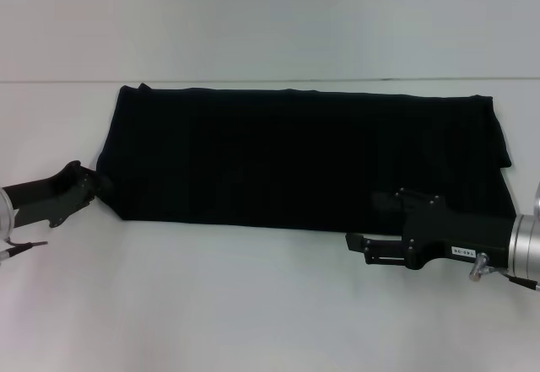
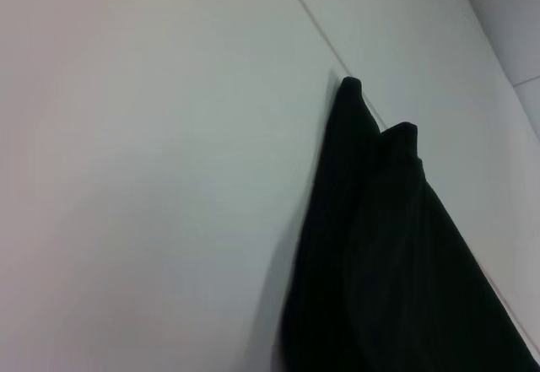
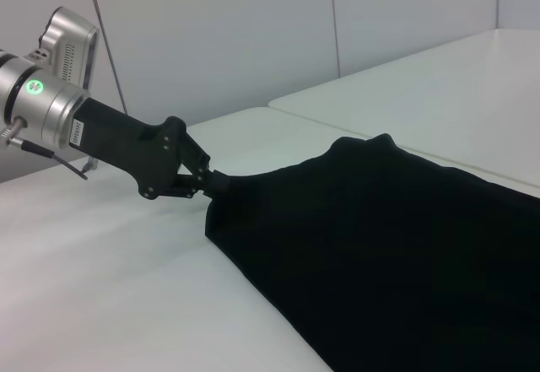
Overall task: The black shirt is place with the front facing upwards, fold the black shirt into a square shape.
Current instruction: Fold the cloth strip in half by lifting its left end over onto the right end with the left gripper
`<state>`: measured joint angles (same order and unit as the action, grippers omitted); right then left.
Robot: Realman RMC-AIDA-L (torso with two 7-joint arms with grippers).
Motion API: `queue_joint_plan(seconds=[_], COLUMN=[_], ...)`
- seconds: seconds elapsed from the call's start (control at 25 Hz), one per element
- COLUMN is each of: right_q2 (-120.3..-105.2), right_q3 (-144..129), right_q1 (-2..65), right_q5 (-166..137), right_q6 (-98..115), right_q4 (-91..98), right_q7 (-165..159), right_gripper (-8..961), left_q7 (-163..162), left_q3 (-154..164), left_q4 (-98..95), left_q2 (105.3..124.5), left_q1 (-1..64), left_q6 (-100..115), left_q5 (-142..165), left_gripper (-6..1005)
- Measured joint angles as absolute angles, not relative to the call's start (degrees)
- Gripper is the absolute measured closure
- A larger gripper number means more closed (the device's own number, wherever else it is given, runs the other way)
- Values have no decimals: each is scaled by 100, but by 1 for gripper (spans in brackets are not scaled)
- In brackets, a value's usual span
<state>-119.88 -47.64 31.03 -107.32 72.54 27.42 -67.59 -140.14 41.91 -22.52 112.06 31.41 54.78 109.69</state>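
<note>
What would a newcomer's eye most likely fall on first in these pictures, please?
Probably the large black cloth shirt, already folded into a long dark band across the white table. Next, the left gripper, pinching the band's left edge with its jaws closed on the cloth. The right gripper sits at the near edge towards the band's right end.

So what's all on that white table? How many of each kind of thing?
Black shirt, folded into a long band: 1
Robot grippers: 2, the left gripper at the shirt's end, the right gripper at its near edge
White table: 1
Total: 4
</note>
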Motion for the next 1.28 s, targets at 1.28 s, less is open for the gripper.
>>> queue_joint_plan(seconds=[1.28], right_q2=[-11961], right_q3=[-4431], right_q1=[3006], right_q5=[-10572], right_q6=[7235], right_q4=[2787], right_q7=[-6783], right_gripper=[19], left_q7=[-13961], left_q3=[2957], left_q4=[-2680], left_q2=[11270], left_q1=[1645], left_q6=[6927], left_q5=[10924], left_gripper=[964])
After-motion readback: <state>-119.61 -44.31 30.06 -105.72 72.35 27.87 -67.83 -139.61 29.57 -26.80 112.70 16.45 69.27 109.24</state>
